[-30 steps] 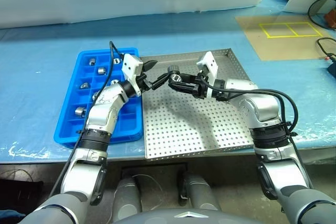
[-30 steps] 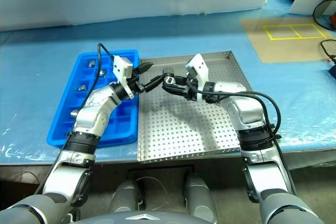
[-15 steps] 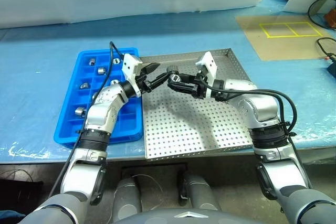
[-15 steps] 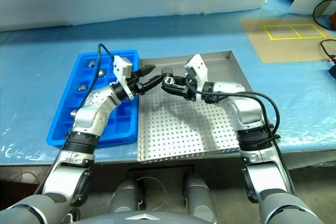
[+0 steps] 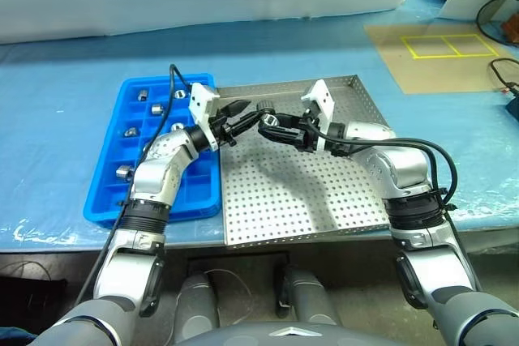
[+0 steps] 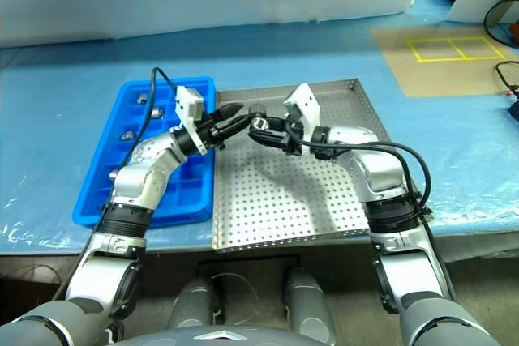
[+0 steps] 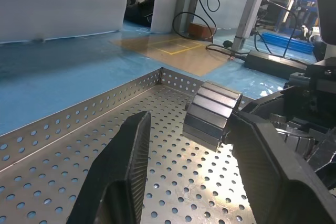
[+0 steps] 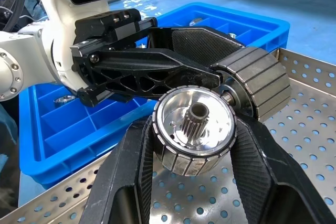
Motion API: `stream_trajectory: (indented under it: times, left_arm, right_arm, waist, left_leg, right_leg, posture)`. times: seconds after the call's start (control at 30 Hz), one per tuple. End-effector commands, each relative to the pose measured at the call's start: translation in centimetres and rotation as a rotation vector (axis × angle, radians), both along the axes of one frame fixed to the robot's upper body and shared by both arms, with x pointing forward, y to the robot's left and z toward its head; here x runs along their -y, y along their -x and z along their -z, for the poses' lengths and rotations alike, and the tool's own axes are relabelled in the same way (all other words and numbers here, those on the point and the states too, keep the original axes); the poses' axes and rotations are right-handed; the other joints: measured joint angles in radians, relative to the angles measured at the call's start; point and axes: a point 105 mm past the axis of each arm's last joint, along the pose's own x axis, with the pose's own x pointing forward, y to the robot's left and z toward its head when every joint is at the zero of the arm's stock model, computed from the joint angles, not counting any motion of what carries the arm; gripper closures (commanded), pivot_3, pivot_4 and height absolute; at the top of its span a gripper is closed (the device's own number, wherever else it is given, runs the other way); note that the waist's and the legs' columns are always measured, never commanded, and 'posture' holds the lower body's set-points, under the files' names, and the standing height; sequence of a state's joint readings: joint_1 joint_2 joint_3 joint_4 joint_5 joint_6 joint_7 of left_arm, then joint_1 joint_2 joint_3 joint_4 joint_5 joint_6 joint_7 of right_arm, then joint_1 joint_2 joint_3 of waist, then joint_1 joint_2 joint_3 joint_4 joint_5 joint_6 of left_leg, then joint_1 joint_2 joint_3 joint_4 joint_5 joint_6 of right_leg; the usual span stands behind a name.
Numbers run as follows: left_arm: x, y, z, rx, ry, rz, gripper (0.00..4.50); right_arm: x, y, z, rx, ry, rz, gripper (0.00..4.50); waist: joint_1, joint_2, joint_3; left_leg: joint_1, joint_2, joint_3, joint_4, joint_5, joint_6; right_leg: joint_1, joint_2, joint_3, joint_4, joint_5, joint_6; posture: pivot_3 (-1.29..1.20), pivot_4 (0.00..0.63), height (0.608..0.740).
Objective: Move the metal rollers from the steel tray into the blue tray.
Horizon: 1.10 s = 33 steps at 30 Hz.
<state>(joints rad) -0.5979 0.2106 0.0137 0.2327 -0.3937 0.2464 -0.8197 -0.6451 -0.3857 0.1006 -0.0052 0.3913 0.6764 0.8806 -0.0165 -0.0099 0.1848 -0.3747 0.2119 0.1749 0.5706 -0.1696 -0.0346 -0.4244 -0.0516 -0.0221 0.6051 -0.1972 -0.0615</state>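
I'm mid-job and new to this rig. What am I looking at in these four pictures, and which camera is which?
This is a humanoid robot with two arms, each ending in a two-fingered black tool. Two pictures come from its head and look down over both arms. The other two come from cameras on its wrists and look along each tool's fingers.

On the blue-covered table lie a perforated steel tray and, to its left, a blue compartment tray that already holds several metal rollers.

The right tool grips one metal roller above the steel tray. It is a ribbed cylinder with a small gear in its centre. The left tool has its fingers on either side of a second roller that touches the first, with a gap on one side, so this looks like a hand-over.
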Motion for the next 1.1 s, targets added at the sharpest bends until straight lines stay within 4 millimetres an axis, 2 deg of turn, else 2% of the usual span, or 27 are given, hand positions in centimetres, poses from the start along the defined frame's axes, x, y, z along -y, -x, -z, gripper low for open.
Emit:
stream_trajectory:
  times: [0.03,0.13,0.27,0.83,0.97,1.1]
  left_arm:
    - [0.8,0.3,-1.6,0.062,0.017,0.017,2.06]
    - [0.7,0.3,-1.5,0.06,0.018,0.02,2.06]
    - [0.9,0.2,-1.7,0.058,0.017,0.023,2.88]
    - [0.3,-0.1,-1.6,0.058,0.01,-0.015,2.88]
    - [-0.4,-0.3,-2.3,0.065,0.022,-0.039,2.88]
    - [-1.8,0.4,-3.5,0.08,0.048,-0.039,2.88]
  right_arm:
    - [-1.0,0.6,-1.7,0.077,-0.025,-0.053,2.82]
    - [-1.0,0.7,-1.7,0.077,-0.026,-0.054,2.82]
    - [-0.9,0.6,-1.8,0.08,-0.025,-0.052,2.82]
    - [-0.7,0.5,-1.9,0.076,-0.032,-0.043,2.82]
    - [1.1,0.0,-1.5,0.051,-0.014,-0.016,2.82]
    - [3.5,-0.4,0.0,0.02,0.048,0.039,2.82]
  waist:
    - [0.0,0.0,0.0]
    - [0.0,0.0,0.0]
    - [0.0,0.0,0.0]
    - [0.0,0.0,0.0]
    - [0.0,0.0,0.0]
    - [0.0,0.0,0.0]
  left_leg:
    - [0.0,0.0,0.0,0.0,0.0,0.0]
    - [0.0,0.0,0.0,0.0,0.0,0.0]
    - [0.0,0.0,0.0,0.0,0.0,0.0]
    - [0.0,0.0,0.0,0.0,0.0,0.0]
    - [0.0,0.0,0.0,0.0,0.0,0.0]
    - [0.0,0.0,0.0,0.0,0.0,0.0]
  right_leg:
    - [0.0,0.0,0.0,0.0,0.0,0.0]
    - [0.0,0.0,0.0,0.0,0.0,0.0]
    - [0.0,0.0,0.0,0.0,0.0,0.0]
    - [0.0,0.0,0.0,0.0,0.0,0.0]
    - [0.0,0.0,0.0,0.0,0.0,0.0]
    - [0.0,0.0,0.0,-0.001,0.0,0.0]
  posture:
    - [-0.36,0.15,0.74]
    - [-0.36,0.15,0.74]
    - [-0.36,0.15,0.74]
    - [-0.37,0.15,0.74]
    - [-0.36,0.15,0.74]
    - [-0.37,0.15,0.74]
